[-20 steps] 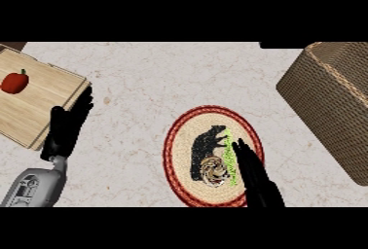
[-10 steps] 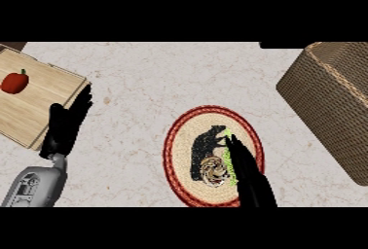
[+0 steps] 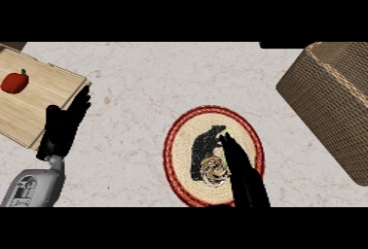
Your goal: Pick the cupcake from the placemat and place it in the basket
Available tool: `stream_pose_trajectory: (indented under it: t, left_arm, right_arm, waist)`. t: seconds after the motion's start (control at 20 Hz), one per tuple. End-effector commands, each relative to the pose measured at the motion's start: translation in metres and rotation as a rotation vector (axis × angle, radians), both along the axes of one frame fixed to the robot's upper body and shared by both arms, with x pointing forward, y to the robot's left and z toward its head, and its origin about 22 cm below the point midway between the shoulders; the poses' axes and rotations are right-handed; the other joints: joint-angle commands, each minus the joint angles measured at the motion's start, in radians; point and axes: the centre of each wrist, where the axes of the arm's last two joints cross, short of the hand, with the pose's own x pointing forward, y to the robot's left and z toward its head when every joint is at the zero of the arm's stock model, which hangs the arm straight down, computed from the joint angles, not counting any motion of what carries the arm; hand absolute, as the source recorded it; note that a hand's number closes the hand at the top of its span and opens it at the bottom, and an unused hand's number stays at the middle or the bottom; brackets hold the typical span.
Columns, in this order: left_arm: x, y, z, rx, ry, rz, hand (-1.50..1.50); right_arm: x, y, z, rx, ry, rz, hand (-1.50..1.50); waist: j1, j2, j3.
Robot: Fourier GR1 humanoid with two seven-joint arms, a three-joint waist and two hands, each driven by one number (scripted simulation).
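The black right hand [image 3: 243, 175] lies over the round woven placemat with a red rim [image 3: 181, 146], fingers straight and holding nothing, just right of the swirled brown-and-cream cupcake [image 3: 212, 171]. The cupcake sits on the placemat's lower middle. The brown wicker basket [image 3: 332, 102] stands well apart at right. The left hand [image 3: 63, 127] rests open beside a light wooden cutting board [image 3: 39, 97] bearing a red pepper [image 3: 15, 82]

One head view, looking steeply down at counter [image 3: 158, 73]
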Motion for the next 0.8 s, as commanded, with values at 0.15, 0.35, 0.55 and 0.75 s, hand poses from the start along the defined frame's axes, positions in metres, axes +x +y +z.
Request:
stream_pose_trajectory:
  t: [0.15,0.35,0.55,0.75]
  left_arm:
    - [-0.006,-0.008,-0.002,0.000,-0.008,-0.012,0.00]
    - [0.012,0.000,-0.001,-0.011,-0.007,0.010,0.00]
    - [-0.009,0.012,0.001,0.008,0.003,0.004,0.00]
    - [0.002,-0.002,-0.010,0.004,0.006,-0.005,0.00]
  right_arm:
    - [0.001,0.011,-0.011,-0.003,0.002,0.002,-1.50]
    - [0.019,0.021,-0.008,0.020,-0.001,-0.015,-1.50]
    - [0.037,0.013,-0.029,-0.092,-0.011,0.035,1.50]
    - [0.023,0.023,-0.032,-0.169,-0.082,0.043,1.50]
  waist:
    - [0.000,0.000,0.000]
    - [0.000,0.001,0.000]
    - [0.007,0.000,0.000]
    - [0.000,0.000,0.000]
